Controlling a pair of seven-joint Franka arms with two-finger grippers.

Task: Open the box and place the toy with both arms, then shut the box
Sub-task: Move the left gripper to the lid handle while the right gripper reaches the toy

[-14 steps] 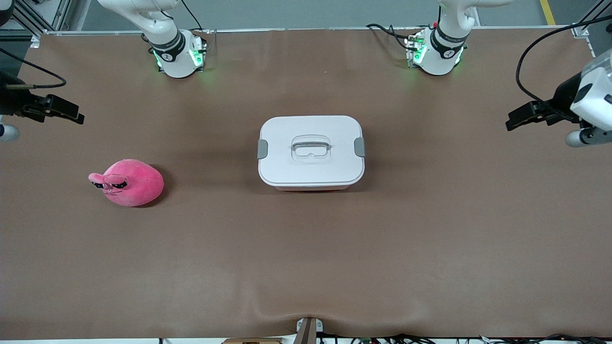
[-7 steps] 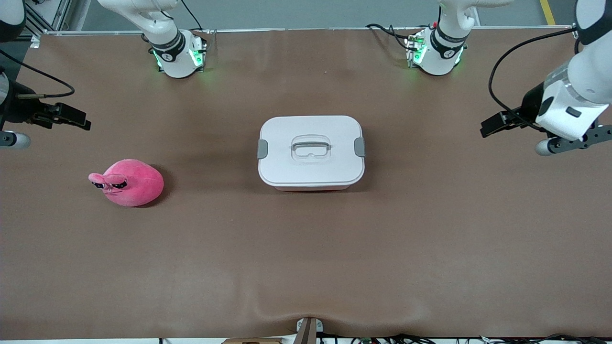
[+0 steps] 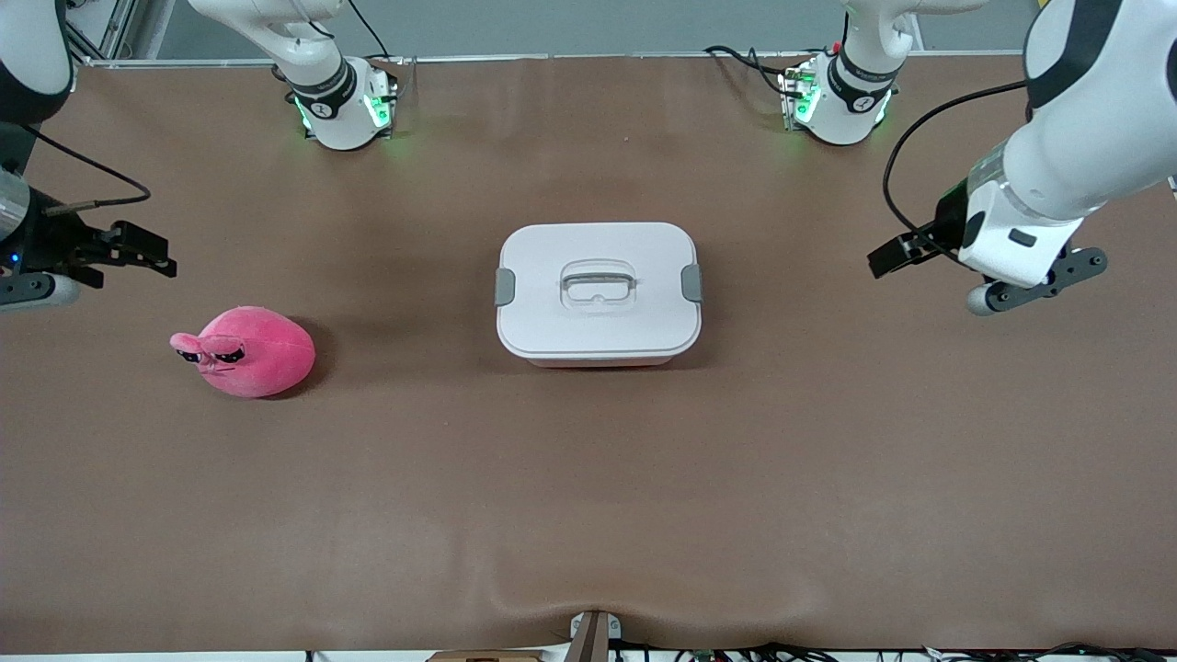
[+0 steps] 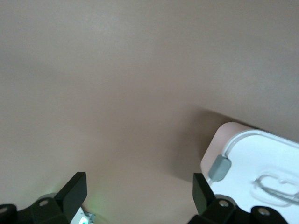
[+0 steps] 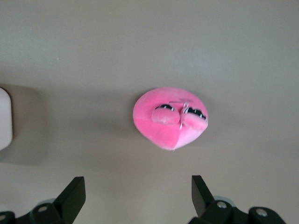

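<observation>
The box (image 3: pixel 598 294) stands shut in the middle of the table, with its white lid on, grey side clips (image 3: pixel 691 282) and a clear handle. Part of it shows in the left wrist view (image 4: pixel 261 163). The pink plush toy (image 3: pixel 244 352) lies on the table toward the right arm's end, and it shows in the right wrist view (image 5: pixel 169 119). My right gripper (image 3: pixel 147 253) is open and empty over the bare table beside the toy; its jaws show wide apart in its wrist view (image 5: pixel 138 196). My left gripper (image 3: pixel 897 256) (image 4: pixel 138 193) is open and empty over the table toward the left arm's end, apart from the box.
Both arm bases (image 3: pixel 345 106) (image 3: pixel 837 106) stand at the table's edge farthest from the front camera. A brown mat (image 3: pixel 588 478) covers the table. A small bracket (image 3: pixel 593 634) sits at the edge nearest the camera.
Both grippers have moved in from the table's ends toward the middle, the left one farther. The box and the toy have not moved.
</observation>
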